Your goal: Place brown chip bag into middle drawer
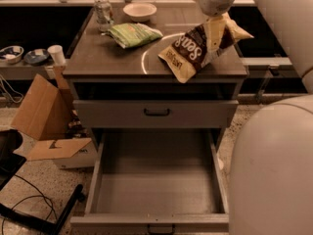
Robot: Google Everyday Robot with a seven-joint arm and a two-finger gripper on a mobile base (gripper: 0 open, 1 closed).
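Evidently the brown chip bag (188, 50) is at the pincer (213, 37) by the bench (107, 58), upper right of the frame, though whether it is gripped or lifted cannot be told; the middle drawer (156, 192) is pulled open, bottom centre; lowering in is not yet done.

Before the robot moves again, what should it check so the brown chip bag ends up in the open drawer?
1. Middle drawer pulled out: ok.
2. Room inside the drawer: ok, only its bare grey floor shows.
3. Gripper at the right bag: ok, it is over the brown chip bag, at the right front of the counter.
4. Firm hold on the bag: cannot tell.
5. Bag lifted off the counter: cannot tell.
6. Green chip bag out of the way: ok, it lies apart to the left.
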